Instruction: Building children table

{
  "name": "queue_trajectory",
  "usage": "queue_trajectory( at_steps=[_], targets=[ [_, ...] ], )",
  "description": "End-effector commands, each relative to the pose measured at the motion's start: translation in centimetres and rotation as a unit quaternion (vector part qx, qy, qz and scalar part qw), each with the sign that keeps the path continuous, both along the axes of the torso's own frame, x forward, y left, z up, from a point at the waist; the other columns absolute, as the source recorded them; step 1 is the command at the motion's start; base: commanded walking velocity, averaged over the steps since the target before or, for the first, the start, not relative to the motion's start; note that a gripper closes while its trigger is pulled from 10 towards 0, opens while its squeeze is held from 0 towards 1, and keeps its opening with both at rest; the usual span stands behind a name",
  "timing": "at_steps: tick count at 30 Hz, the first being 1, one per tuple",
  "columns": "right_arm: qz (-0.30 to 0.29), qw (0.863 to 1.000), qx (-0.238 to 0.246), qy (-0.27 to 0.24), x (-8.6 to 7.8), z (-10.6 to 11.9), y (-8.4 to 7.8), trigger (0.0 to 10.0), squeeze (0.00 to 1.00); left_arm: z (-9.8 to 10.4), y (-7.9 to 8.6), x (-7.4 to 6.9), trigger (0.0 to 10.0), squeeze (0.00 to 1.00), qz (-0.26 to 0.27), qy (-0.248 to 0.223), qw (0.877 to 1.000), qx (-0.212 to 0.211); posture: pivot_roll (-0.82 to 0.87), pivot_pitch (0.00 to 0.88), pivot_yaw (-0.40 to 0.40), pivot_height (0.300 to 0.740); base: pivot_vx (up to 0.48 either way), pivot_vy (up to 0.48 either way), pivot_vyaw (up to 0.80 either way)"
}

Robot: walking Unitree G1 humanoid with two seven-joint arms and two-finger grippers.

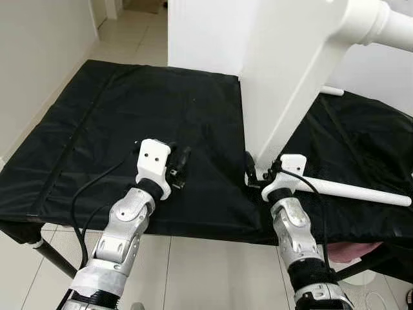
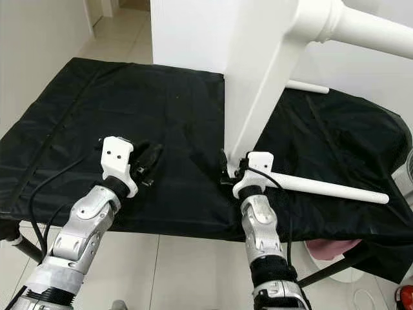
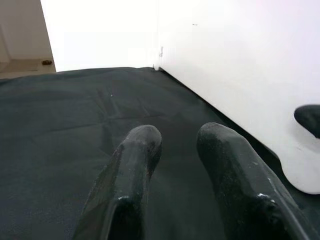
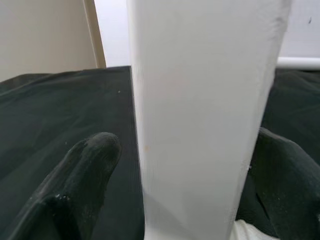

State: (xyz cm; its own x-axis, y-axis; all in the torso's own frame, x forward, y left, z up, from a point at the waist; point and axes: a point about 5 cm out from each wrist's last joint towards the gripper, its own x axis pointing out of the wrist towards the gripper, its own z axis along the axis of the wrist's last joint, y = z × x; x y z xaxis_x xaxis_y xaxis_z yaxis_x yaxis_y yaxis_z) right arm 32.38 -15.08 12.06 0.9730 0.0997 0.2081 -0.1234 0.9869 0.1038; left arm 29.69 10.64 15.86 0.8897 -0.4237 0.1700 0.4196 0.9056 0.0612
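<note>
Children's table parts on a black-covered surface

Children's table panel [image 1: 284,84]: white, flat-sided, standing upright on the black cloth [image 1: 129,129] that covers the surface, its lower edge resting on the cloth near the front middle. A thick white turned leg [image 1: 381,22] juts from its upper part toward the right. A second large white board [image 1: 206,35] stands behind it at the far edge.

White rod [image 1: 361,192]: lies flat on the cloth to the right of the panel's foot, running out toward the right edge. Another short white rod [image 1: 332,91] lies farther back, beside the panel.

Right gripper [image 1: 253,174]: forearm reaches up and forward from the front edge, wrist straight, jaws set around the panel's lower edge. In the right wrist view one black finger [image 4: 85,170] shows on each side of the white panel, which stands between them, not gripped.

Left gripper [image 1: 181,165]: forearm angled up and slightly inward, jaws resting low over bare cloth, well left of the panel. In the left wrist view the two fingers [image 3: 135,170] stand slightly parted, holding nothing.

Floor [image 1: 129,39]: pale tiles around the surface.
</note>
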Motion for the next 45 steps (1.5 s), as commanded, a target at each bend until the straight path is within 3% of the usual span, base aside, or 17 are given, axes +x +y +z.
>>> queue_trajectory(
  at_steps=[1, 26, 41, 45],
  targets=[
    [-0.017, 1.000, 0.010, 0.007, 0.4, -0.3, -0.2, 10.0, 0.00, 0.2, -0.5, -0.1, 10.0, 0.00, -0.035, 0.000, 0.999, 0.006, 0.00, 0.000, -0.057, 0.740, 0.000, 0.000, 0.00],
    [-0.042, 0.999, -0.016, 0.014, 1.7, -0.5, 0.0, 10.0, 0.00, 0.1, -0.6, 0.2, 10.0, 0.00, -0.024, 0.001, 1.000, 0.010, -0.01, 0.000, -0.055, 0.740, 0.000, 0.000, 0.00],
    [-0.045, 0.998, -0.022, 0.036, 3.3, -0.1, 0.7, 10.0, 0.00, 0.2, -0.3, 0.2, 10.0, 0.00, -0.018, -0.001, 1.000, 0.011, 0.01, 0.000, -0.058, 0.740, 0.000, 0.000, 0.00],
    [-0.042, 0.998, -0.022, 0.046, 4.1, 0.4, 1.7, 10.0, 0.00, 0.2, -0.2, 0.1, 10.0, 0.00, -0.014, -0.001, 1.000, 0.009, 0.02, 0.000, -0.060, 0.740, 0.000, 0.000, 0.00]
  ],
)
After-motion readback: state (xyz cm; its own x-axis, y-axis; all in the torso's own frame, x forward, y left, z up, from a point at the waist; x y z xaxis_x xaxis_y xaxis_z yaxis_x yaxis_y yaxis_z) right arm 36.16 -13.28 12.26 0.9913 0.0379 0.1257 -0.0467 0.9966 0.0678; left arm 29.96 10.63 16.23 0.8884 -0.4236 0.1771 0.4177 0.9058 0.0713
